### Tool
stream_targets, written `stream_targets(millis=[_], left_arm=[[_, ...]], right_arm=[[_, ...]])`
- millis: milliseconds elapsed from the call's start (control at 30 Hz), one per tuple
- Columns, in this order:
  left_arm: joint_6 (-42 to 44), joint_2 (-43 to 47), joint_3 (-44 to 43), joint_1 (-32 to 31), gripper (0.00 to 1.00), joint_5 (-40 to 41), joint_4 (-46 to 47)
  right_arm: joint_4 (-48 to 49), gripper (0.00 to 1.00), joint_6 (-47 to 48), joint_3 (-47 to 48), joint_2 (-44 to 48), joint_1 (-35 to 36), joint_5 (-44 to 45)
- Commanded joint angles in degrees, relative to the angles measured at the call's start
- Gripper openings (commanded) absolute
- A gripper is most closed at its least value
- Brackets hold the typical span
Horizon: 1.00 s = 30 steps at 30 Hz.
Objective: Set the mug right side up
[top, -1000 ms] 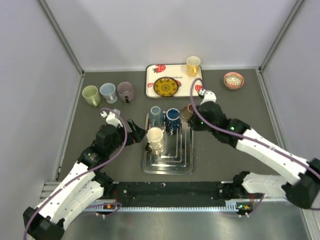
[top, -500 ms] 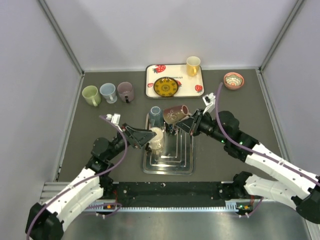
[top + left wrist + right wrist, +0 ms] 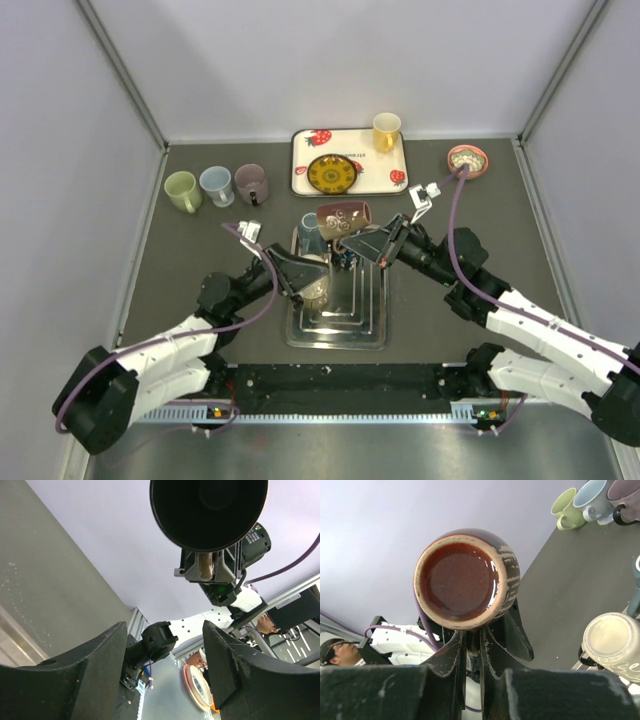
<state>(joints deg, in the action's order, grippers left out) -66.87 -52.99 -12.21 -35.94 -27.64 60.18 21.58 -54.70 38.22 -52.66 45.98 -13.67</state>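
Observation:
A brown mug (image 3: 343,218) hangs on its side above the metal drying rack (image 3: 335,325). My right gripper (image 3: 376,243) is shut on its handle. In the right wrist view the mug's red-brown base (image 3: 462,577) faces the camera, just above the right gripper (image 3: 472,645), whose fingers pinch the handle. My left gripper (image 3: 303,270) reaches in from the left, just below and beside the mug, jaws apart with nothing between them. In the left wrist view the mug's dark open mouth hangs above the left gripper (image 3: 167,647).
A cream mug (image 3: 314,288) and a blue mug (image 3: 311,231) stand upside down on the rack. Green (image 3: 182,190), light blue (image 3: 215,185) and purple (image 3: 250,183) mugs stand at the back left. A white tray (image 3: 305,150) holds a plate and a yellow mug (image 3: 386,130). A small bowl (image 3: 467,160) sits at the back right.
My right gripper lifted the brown mug off the rack and swung it up and left onto its side. The left gripper moved right, under the mug, and its jaws narrowed.

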Motion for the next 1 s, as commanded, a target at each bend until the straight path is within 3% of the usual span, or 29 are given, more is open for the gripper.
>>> stream_targets(millis=[0,633,733,967], left_arm=[[-2.12,-2.81,-4.22,-1.41,0.64,1.70,10.04],[-2.83,-10.73,-13.63,-4.05,0.48,2.94,11.89],[-3.35,-11.34,-13.98,-4.13,0.42,3.73,12.94],[-3.97,-11.87,-14.25,-4.49,0.07,5.05,14.70]], right_arm=[[7.95,0.00,-1.29,0.02,0.02,0.08,-1.62],[4.17,0.00,1.17,0.28,0.90,0.17,-2.32],[4.17,0.00,1.35,0.28,0.90,0.08,-2.41],[3.99,0.00,1.79,-0.25,1.07,0.08,-2.24]])
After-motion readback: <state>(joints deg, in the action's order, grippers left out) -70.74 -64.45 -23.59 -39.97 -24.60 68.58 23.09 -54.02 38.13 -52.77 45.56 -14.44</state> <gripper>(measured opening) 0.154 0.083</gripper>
